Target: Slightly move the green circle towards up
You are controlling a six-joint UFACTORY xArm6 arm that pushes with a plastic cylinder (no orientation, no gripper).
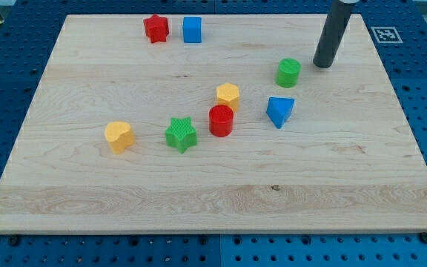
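Observation:
The green circle (288,73), a short green cylinder, stands on the wooden board (110,81) at the upper right of centre. My tip (322,65) is the lower end of a dark rod that comes down from the view's top right. It rests on the board just to the right of the green circle and slightly above it, with a small gap between them.
A blue triangle (280,111) lies below the green circle. A yellow hexagon (228,96), a red cylinder (221,120) and a green star (181,135) sit near the centre. A yellow heart (118,136) lies at the left. A red star (156,28) and a blue cube (192,30) are near the top edge.

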